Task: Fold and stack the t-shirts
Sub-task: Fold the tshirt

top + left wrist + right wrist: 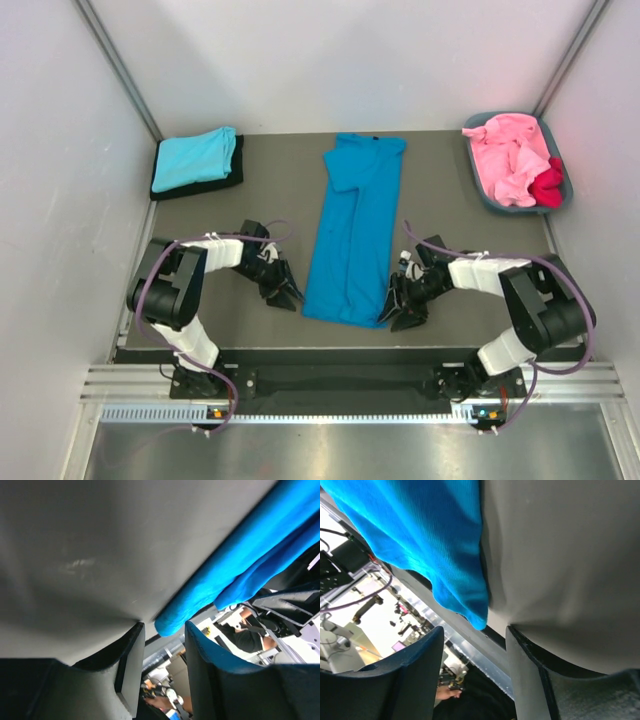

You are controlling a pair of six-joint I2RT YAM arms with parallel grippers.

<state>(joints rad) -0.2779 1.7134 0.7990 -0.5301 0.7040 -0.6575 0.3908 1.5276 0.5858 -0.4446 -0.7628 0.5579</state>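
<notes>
A bright blue t-shirt (355,230) lies in the middle of the grey table (250,210), folded lengthwise into 1 long narrow strip, collar at the far end and hem at the near edge. The left gripper (285,293) sits low on the table just beside the strip's near left corner. Its wrist camera shows 2 fingers (127,665) spread apart with nothing between them, and the hem corner just beyond the tips. The right gripper (405,310) is at the near right corner of the same shirt. Its fingers (415,670) are also parted and empty, and the blue hem hangs just ahead of the gap. Whether either gripper touches the cloth cannot be told.

At the far left, a turquoise t-shirt (195,157) rests folded on a black cloth (205,185). At the far right, a grey-blue tub (482,190) holds crumpled pink t-shirts (505,155), with a crimson t-shirt (548,187) at the near right of the heap. Both piles lie well apart from the blue shirt and the arms.
</notes>
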